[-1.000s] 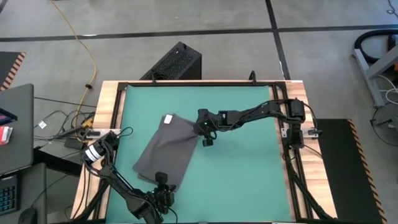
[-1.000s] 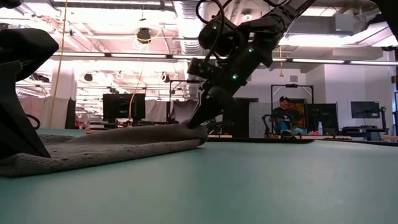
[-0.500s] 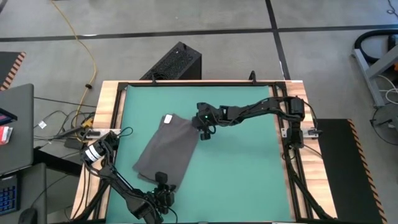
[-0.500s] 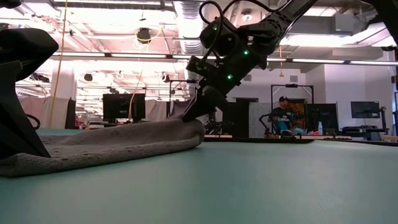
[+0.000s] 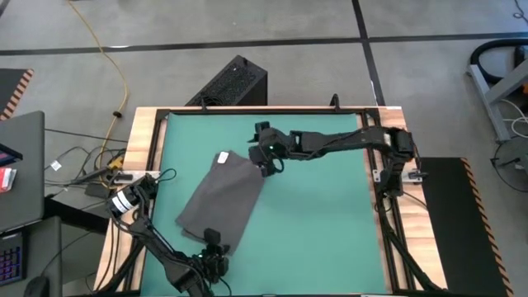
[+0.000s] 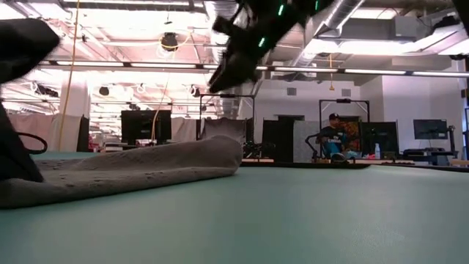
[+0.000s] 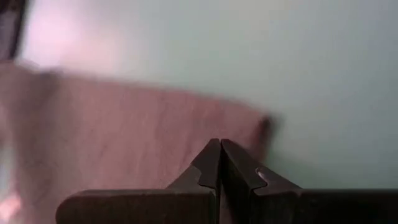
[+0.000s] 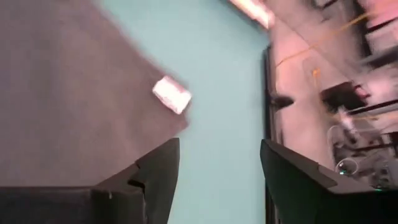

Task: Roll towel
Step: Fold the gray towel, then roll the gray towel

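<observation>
Left tool (image 7: 220,163) fingers pressed together, tips meeting in a closed point, nothing between them. Towel (image 7: 124,143) directly ahead of the tips, lying flat on the desk (image 7: 298,62), appearing pinkish-grey and blurred. One towel corner just beyond the fingertips. Pale green desk surface past the towel's far edge.

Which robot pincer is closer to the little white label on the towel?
The right pincer. It hangs open above the towel's far corner, a little way from the white label. The left pincer is shut at the towel's opposite, near end.
</observation>
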`<state>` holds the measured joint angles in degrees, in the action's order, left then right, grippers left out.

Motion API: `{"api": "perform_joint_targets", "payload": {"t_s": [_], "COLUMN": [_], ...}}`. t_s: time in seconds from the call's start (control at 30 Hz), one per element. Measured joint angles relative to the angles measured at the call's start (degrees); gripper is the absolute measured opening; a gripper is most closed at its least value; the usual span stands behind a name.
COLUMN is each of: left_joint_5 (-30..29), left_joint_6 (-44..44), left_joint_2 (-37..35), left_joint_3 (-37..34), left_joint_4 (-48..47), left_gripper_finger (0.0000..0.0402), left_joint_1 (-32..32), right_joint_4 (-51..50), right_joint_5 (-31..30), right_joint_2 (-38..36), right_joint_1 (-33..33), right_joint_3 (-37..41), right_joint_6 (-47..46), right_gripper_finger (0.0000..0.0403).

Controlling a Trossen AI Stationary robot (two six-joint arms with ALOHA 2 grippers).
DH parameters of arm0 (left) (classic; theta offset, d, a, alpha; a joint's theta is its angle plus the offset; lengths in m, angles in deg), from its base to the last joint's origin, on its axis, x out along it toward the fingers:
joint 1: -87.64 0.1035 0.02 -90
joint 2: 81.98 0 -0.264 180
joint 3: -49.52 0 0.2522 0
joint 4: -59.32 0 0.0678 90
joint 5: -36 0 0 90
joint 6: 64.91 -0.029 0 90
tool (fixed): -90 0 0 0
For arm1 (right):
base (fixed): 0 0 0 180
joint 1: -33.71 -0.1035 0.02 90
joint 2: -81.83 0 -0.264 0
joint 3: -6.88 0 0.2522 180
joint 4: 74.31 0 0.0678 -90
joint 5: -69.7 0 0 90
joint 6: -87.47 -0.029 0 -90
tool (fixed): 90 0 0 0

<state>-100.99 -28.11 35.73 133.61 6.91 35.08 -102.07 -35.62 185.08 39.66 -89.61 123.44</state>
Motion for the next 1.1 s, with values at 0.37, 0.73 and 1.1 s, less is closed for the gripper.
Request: {"api": "perform_joint_targets", "payload": {"t_s": [0.37, 0.73, 1.1], "left_joint_5": [0.49, -0.23, -28.07], "left_joint_6": [-10.30, -57.27, -51.32], "left_joint_2": [-0.43, -1.72, -18.59], "left_joint_3": [-1.43, -0.89, 15.57], "left_joint_4": [6.57, 35.02, 14.32], "left_gripper_finger": [0.0000, 0.0000, 0.0000], "left_joint_1": [2.91, 10.08, -2.05], "right_joint_4": [-30.32, -32.60, -19.05], "right_joint_5": [14.41, 6.57, -19.55], "right_joint_2": [-10.21, -12.95, -11.18], "right_joint_1": [-14.80, -36.32, -46.91], "right_joint_3": [-10.33, -8.33, 4.50], "right_joint_6": [-15.22, -34.11, -46.07], "right_gripper_finger": [0.0249, 0.0248, 0.0248]}}
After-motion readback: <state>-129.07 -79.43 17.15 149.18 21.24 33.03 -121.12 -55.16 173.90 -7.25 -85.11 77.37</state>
